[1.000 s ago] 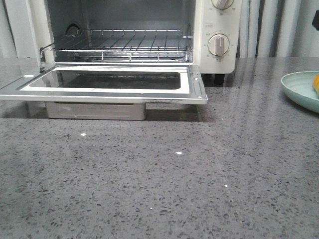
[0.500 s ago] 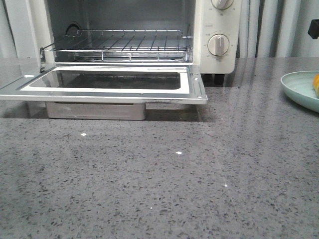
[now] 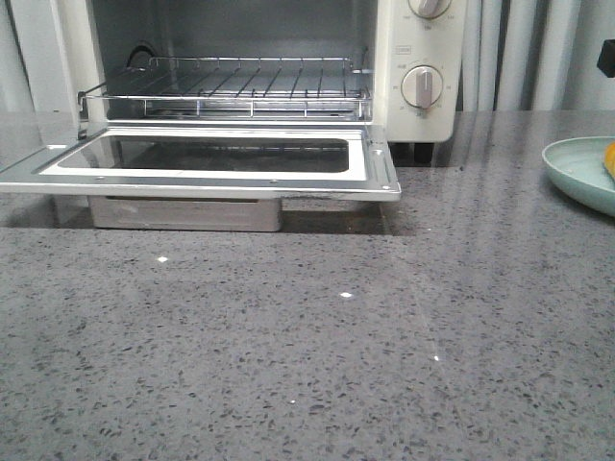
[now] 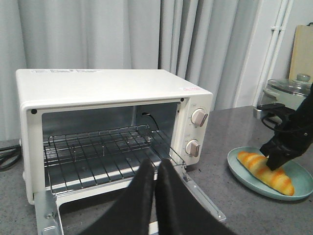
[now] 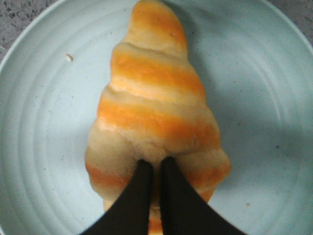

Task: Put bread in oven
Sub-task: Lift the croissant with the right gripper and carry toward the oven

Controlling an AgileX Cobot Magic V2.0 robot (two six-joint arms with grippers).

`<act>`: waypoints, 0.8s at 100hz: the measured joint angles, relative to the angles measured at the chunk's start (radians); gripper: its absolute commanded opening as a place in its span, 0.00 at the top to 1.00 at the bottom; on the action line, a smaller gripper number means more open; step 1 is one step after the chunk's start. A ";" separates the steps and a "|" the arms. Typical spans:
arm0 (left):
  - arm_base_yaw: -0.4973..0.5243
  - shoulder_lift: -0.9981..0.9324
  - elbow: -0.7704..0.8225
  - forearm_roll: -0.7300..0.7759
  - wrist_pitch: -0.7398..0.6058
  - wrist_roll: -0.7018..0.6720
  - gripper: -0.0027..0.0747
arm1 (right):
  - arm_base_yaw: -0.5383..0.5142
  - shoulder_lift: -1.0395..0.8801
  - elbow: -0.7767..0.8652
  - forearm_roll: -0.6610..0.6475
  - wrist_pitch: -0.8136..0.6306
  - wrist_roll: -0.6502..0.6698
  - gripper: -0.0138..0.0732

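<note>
Right wrist view shows the right gripper [image 5: 154, 169] nearly closed over the bread [image 5: 154, 117] at frame centre, seemingly pinching it. Rising like this, it may lift the bread off the plate [image 5: 34, 147]. The left gripper [image 4: 155, 169] is closed, empty.

Front view – plate [image 3: 575, 171] and bread [image 3: 610, 159] cut by frame edge; oven [image 3: 423, 58] top cropped.

Oven [image 3: 240, 86] at the back left of the surface [image 3: 317, 336], door [image 3: 207, 163] folded down flat in front, wire rack [image 3: 231, 91] inside. Plate [image 3: 581, 173] well apart to the right, carrying the bread [image 4: 266, 172]. Right tool [image 5: 152, 169] directly over the bread.
</note>
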 measured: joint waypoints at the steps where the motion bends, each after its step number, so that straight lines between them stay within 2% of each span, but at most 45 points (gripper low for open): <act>1: 0.000 -0.002 -0.003 0.000 0.004 0.000 0.99 | 0.000 -0.002 0.000 0.000 0.003 0.000 0.92; 27: 0.000 -0.023 -0.044 0.041 0.049 0.000 0.99 | 0.028 -0.097 -0.038 -0.007 0.132 -0.004 0.92; 53: 0.001 -0.023 -0.049 0.100 0.053 -0.012 0.99 | 0.184 -0.191 -0.120 -0.007 0.247 -0.031 0.92; 80: 0.001 -0.023 -0.049 0.383 0.084 -0.281 0.99 | 0.407 -0.225 -0.186 -0.007 0.264 -0.036 0.92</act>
